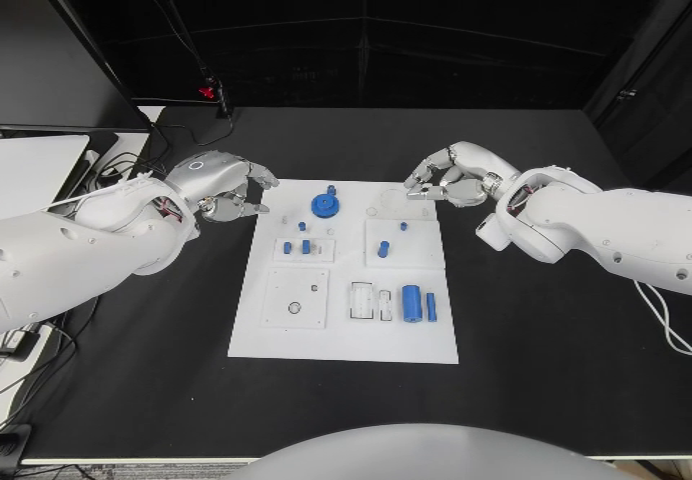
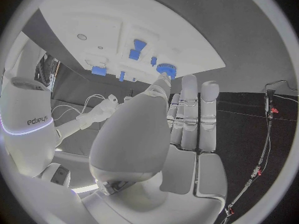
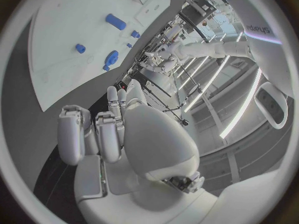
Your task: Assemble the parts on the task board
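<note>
Black table (image 1: 548, 330), white task board (image 1: 346, 345)

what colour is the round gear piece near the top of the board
Blue. The round gear piece shows best in the head view, against the white board.

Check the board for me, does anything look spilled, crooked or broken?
Nothing stands out. The blue parts sit tidily on the task board, which lies square on the table, and both hands hover empty at its far corners.
</note>
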`<state>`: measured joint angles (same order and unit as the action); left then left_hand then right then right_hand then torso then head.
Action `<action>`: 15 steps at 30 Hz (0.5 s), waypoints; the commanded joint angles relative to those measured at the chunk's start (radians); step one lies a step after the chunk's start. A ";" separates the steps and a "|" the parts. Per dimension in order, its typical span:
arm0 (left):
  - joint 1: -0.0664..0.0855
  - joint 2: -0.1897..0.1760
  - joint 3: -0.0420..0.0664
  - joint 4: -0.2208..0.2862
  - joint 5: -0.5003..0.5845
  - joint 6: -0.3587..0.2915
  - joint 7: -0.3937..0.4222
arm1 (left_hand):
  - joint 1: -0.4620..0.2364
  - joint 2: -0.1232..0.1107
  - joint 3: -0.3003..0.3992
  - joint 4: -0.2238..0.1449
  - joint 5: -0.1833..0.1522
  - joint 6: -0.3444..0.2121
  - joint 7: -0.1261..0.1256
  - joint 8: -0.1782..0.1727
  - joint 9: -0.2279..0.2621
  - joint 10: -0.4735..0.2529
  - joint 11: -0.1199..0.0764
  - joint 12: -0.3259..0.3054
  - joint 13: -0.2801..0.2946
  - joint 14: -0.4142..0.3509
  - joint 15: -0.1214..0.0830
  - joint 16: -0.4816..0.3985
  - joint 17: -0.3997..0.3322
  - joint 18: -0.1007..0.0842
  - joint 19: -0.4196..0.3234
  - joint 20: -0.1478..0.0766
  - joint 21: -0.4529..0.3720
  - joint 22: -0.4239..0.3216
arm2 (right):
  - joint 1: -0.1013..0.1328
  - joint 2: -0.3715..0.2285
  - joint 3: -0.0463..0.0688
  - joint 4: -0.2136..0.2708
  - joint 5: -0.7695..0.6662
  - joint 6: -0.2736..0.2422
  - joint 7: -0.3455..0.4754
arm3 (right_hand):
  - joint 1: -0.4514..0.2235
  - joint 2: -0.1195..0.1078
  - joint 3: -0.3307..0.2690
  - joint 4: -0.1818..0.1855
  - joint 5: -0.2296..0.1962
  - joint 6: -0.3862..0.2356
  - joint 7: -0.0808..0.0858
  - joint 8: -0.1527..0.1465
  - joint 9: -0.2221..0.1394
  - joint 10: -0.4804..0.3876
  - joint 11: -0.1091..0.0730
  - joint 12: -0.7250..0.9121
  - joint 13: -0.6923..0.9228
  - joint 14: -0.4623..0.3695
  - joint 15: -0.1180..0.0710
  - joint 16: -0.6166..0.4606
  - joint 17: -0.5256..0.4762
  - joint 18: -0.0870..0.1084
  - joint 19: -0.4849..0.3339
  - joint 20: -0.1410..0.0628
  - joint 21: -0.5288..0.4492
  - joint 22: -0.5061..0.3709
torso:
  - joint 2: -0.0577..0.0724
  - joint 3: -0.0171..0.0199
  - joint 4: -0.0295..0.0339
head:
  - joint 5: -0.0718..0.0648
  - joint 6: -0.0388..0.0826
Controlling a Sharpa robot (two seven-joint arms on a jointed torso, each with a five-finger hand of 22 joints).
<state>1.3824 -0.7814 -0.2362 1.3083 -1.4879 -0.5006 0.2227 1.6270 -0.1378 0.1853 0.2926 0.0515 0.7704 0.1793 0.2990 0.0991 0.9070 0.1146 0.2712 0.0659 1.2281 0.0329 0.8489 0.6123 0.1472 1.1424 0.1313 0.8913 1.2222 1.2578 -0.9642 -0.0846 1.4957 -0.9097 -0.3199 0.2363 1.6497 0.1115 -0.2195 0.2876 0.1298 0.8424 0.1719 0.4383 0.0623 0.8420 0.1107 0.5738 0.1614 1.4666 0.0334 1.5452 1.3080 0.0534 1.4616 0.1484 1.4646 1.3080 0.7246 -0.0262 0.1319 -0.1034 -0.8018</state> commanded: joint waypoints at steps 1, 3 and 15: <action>0.002 -0.012 0.001 0.021 0.169 -0.108 0.078 | -0.003 0.011 0.006 -0.001 0.008 0.009 0.000 0.007 -0.004 0.003 0.004 0.008 -0.001 0.043 0.002 0.067 0.074 -0.022 0.052 0.003 0.067 0.036 | 0.002 0.015 0.000 -0.006 -0.240 0.018 -0.072 | 0.021 -0.007 0.014 -0.002 -0.023 0.009 0.001 -0.040 0.001 -0.007 0.009 -0.050 -0.041 0.073 0.007 -0.004 0.110 -0.020 0.025 0.002 0.018 0.187 | -0.001 -0.0002 -0.0029 | -0.009 0.004; 0.002 -0.021 0.001 0.033 0.219 -0.117 0.095 | -0.013 0.012 0.005 0.000 0.009 0.011 0.000 0.007 -0.006 0.005 0.004 0.010 -0.001 0.049 0.003 0.081 0.089 -0.022 0.059 0.004 0.072 0.040 | 0.002 0.026 0.000 -0.009 -0.303 0.014 -0.095 | 0.032 -0.015 0.023 -0.004 -0.046 0.016 -0.002 -0.071 0.002 -0.004 0.010 -0.081 -0.067 0.075 0.008 -0.004 0.115 -0.023 0.034 0.003 0.026 0.193 | 0.000 0.0008 -0.0018 | -0.013 0.008; 0.002 -0.052 0.001 0.059 0.431 -0.128 0.164 | -0.081 0.009 -0.024 0.001 0.036 0.011 0.001 0.004 -0.018 0.002 0.005 0.020 -0.001 -0.011 0.007 0.011 0.008 -0.004 0.002 0.009 -0.036 -0.005 | -0.003 0.070 0.000 -0.008 -0.570 0.009 -0.187 | 0.054 -0.058 0.067 -0.004 -0.079 0.071 -0.027 -0.165 0.003 0.050 0.006 -0.169 -0.101 0.078 0.008 -0.001 0.132 -0.029 0.052 0.002 0.042 0.208 | 0.000 0.0015 0.0010 | -0.015 0.012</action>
<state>1.3825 -0.8324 -0.2362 1.3646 -1.1542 -0.5981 0.3372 1.5532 -0.1271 0.1669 0.2916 0.0829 0.7776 0.1793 0.3028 0.0818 0.9071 0.1145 0.2857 0.0660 1.2212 0.0413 0.8634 0.6240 0.1309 1.1494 0.1398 0.8584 1.2179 1.2534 -0.8955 -0.0856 1.4860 -1.3508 -0.3151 0.0997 1.7042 0.0647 -0.1575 0.2839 0.0540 0.9074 0.1439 0.2773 0.0641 0.8870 0.1164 0.4084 0.0617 1.4629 0.0373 1.5452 1.3078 0.0379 1.4616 0.1485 1.5053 1.3078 0.7246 -0.0241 0.1318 -0.1197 -0.7902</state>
